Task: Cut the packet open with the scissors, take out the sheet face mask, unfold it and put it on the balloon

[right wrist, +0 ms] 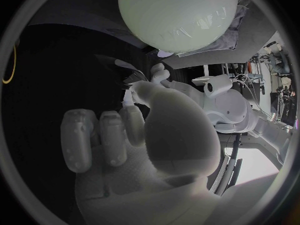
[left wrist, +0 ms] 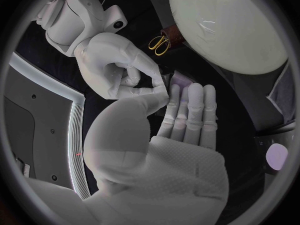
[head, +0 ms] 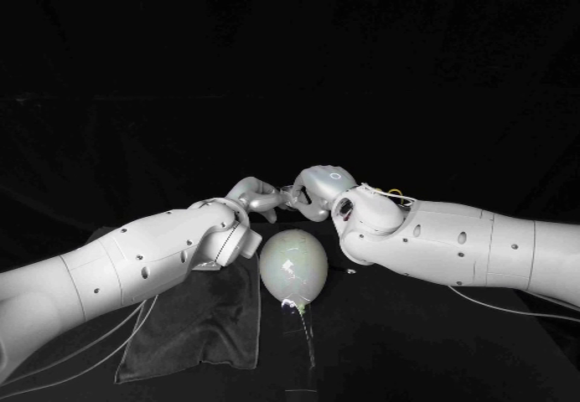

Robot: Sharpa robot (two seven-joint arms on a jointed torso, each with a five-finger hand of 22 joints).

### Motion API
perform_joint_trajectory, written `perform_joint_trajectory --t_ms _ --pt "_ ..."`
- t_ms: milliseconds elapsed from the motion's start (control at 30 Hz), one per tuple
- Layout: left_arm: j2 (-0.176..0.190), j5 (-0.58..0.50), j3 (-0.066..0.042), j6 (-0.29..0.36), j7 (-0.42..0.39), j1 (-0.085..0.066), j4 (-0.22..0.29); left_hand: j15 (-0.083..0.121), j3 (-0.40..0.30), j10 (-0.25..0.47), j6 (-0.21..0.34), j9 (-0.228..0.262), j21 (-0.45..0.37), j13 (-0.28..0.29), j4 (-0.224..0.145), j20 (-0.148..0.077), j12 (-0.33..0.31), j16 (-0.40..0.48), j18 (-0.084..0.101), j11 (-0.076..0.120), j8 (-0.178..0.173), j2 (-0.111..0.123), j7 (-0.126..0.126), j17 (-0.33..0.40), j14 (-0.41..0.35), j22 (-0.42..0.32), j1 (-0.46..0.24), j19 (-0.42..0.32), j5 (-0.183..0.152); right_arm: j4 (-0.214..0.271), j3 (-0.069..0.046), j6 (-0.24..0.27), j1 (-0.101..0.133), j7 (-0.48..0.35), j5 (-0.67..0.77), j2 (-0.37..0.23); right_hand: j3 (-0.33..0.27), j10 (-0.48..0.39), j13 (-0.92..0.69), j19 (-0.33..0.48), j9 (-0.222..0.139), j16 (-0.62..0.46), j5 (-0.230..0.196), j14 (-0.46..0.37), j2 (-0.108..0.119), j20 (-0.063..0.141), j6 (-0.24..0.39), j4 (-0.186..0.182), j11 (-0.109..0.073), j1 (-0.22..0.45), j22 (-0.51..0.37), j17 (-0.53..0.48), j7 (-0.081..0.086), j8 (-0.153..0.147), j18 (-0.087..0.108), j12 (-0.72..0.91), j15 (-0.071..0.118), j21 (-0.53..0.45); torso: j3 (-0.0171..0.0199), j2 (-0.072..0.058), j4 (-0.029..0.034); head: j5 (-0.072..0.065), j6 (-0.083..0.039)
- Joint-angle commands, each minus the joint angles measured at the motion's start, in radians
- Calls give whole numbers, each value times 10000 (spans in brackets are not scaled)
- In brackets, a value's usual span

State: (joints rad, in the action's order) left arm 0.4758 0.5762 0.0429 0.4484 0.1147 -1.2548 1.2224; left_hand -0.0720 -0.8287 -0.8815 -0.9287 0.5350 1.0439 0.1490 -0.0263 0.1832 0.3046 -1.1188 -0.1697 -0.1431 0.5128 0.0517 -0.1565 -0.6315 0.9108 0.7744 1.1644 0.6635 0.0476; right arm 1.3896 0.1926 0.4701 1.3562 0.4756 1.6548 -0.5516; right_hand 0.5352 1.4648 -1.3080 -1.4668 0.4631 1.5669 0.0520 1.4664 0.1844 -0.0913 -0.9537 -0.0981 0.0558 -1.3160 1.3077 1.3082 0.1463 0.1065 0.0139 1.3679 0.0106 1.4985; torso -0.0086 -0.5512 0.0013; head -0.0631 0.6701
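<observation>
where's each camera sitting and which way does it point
head view: on the robot's head, looking down at the balloon; both arms come in.
left wrist view: behind the left robot hand, facing the right robot hand and scissors.
right wrist view: behind the right robot hand, facing the balloon.
shared: all three show the balloon.

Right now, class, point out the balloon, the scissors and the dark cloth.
balloon (head: pixel 292 266): head view, middle of its pale body.
scissors (left wrist: pixel 159 42): left wrist view, gold handle loops.
dark cloth (head: pixel 199 331): head view, its flat middle.
</observation>
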Motion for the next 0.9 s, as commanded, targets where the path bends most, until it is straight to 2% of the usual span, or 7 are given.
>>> perform_joint_trajectory --t_ms 33,367,600,667,900 --pt "-20 -83 -16 -189 -168 -20 68 -89 -793 114 -142 231 108 -165 -742 18 -180 31 -81 -28 29 132 -189 130 -4 77 10 -86 14 -48 -1 -225 -1 194 201 48 -36 7 -1195 -512 -22 39 -37 1044 85 -69 13 -48 78 66 2229 2626 47 -44 75 -48 -45 -63 3 3 -4 -26 9" --pt "-10 -132 -17 -235 -305 -20 90 -119 -942 306 -156 343 247 -501 -866 56 -540 83 -86 -67 4 137 -211 419 0 201 25 -157 12 -128 -1 -387 -1 286 221 150 -96 -89 -1090 -438 -104 39 -37 1044 189 -102 105 -101 117 115 2175 2626 94 -152 104 -210 -78 -175 0 5 2 -80 18" --pt "10 -138 -17 -324 -368 -20 137 -128 -984 356 -173 389 299 -627 -916 74 -668 108 -88 -77 -2 140 -206 548 14 248 27 -184 12 -269 0 -459 -1 336 271 256 -121 -279 -891 -325 -267 39 -36 1044 263 -168 442 -125 205 42 2092 2626 194 -393 148 -518 -155 -351 1 4 3 -103 18" --pt "14 -140 -17 -349 -399 -20 148 -127 -989 347 -177 398 311 -647 -923 77 -682 106 -90 -76 -4 140 -204 571 25 257 25 -185 12 -306 0 -491 -1 305 255 284 -196 -327 -849 -310 -354 39 -37 1044 360 -198 645 -112 228 -12 2083 2626 211 -453 154 -583 -180 -377 -1 3 0 -110 28" --pt "14 -197 -17 -376 -558 -20 175 -103 -1003 209 -204 471 496 -791 -977 72 -765 -66 -124 -60 -26 139 -195 705 233 367 4 -86 13 -449 3 -661 -1 197 202 410 -198 -320 -858 -321 -365 39 -36 1044 356 -201 662 -110 229 -29 2091 2626 210 -450 149 -569 -182 -362 1 14 0 -123 22"
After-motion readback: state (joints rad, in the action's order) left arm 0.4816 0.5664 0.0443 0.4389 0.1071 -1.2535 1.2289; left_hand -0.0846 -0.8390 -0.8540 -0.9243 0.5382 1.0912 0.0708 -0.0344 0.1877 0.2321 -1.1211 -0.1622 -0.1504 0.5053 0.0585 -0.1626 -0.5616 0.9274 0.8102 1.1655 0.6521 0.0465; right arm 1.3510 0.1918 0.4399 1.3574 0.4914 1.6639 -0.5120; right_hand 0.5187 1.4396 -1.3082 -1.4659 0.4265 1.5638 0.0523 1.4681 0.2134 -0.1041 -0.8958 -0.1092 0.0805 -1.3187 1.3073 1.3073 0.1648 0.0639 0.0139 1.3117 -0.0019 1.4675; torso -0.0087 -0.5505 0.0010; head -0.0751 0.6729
